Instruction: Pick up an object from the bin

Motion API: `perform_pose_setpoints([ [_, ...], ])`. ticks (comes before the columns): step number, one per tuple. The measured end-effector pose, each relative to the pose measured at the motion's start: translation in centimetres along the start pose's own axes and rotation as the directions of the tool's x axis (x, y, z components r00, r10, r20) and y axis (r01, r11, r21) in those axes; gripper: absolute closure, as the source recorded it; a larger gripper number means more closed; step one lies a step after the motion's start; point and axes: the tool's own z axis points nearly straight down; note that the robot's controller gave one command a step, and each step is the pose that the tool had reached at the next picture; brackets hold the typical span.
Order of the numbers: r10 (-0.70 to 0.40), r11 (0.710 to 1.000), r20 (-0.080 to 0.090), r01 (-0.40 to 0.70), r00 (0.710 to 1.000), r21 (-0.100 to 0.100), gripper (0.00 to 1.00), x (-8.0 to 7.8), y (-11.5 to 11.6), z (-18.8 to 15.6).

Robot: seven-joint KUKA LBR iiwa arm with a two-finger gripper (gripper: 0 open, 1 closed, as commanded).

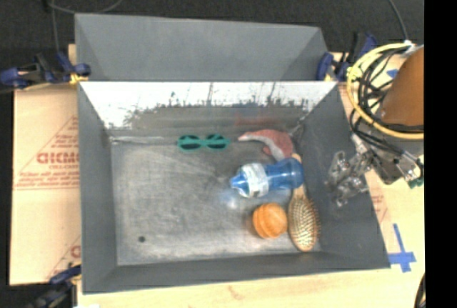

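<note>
Bin floor [164, 214] has a brush [303, 223] lying front to back, just inward from your jaws; open or shut, you can't tell.

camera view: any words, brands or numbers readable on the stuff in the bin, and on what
No text can be read on anything in the bin.
Blue bottle: its white end is too blurred to show any print.
Teal two-loop thing, orange ball, tan brush, pink curved thing: no lettering to be seen.
</note>
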Motion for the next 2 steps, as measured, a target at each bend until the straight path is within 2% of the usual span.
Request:
perform_pose_setpoints([
  [1, 0.000, 1.000, -0.001, 0.000, 1.000, -0.002, 1.00, 0.0, 0.0, 0.1],
  [2, 0.062, 0.998, 0.005, -0.062, 0.998, 0.002, 1.00, 0.2, -0.1, 2.4],
])
